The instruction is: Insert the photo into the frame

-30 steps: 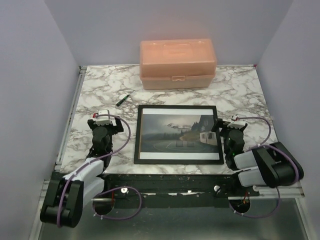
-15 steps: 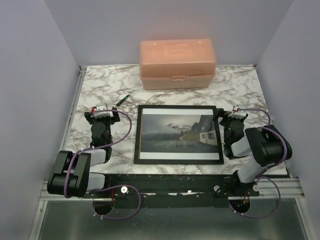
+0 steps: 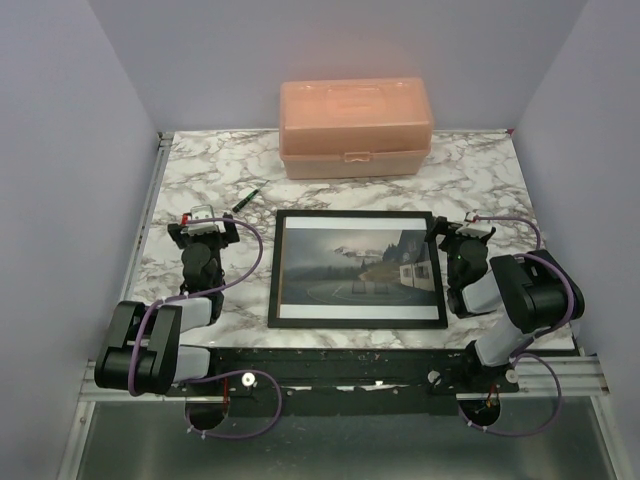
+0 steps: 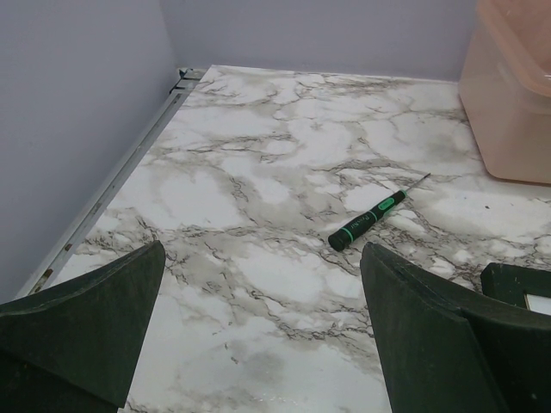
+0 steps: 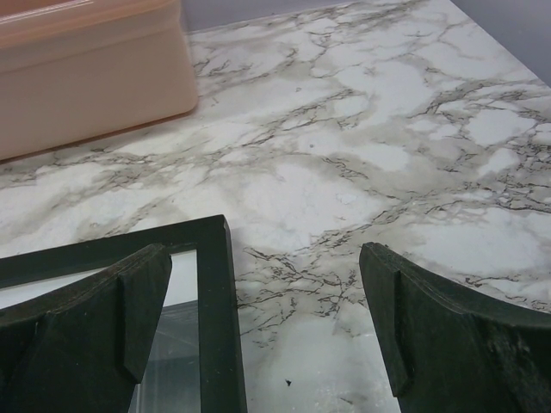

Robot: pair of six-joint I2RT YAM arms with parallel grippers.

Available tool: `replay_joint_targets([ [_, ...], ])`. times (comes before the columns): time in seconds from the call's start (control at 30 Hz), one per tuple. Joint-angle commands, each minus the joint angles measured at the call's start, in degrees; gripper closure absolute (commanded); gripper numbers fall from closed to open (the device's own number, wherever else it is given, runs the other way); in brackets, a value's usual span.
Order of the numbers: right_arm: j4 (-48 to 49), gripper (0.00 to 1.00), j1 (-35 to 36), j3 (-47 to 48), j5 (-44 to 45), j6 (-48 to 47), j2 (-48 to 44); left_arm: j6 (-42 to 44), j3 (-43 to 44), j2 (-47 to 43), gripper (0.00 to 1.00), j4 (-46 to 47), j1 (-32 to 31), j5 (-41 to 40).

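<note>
Both arms have reached a little forward from their bases since a second ago; over the last half-second nothing shifts. Left gripper [image 4: 263, 254] and right gripper [image 5: 265, 254] hang spread wide and empty. The photo [image 3: 350, 265] already lies face-up inside the frame [image 3: 273, 270], mid-table, so this looks like parking: the right fingers should keep off the thin black corner just beside them. Its pane is glossy and the table [image 3: 330, 195] is smooth marbled laminate. Beyond lie a slim green-black screwdriver [image 4: 372, 215] and a rounded, translucent peach plastic box [image 3: 355, 125].
</note>
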Motion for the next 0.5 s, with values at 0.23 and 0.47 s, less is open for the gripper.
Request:
replay_joint_targets([
  [0.23,0.48,0.00,-0.22,0.01,0.49,-0.62,0.08,-0.52,0.62,-0.15,0.02,0.58,0.29,-0.87],
  [0.47,0.50,0.00,-0.20,0.01,0.48,-0.63,0.10,-0.52,0.53,-0.09,0.01,0.79,0.26,-0.95],
])
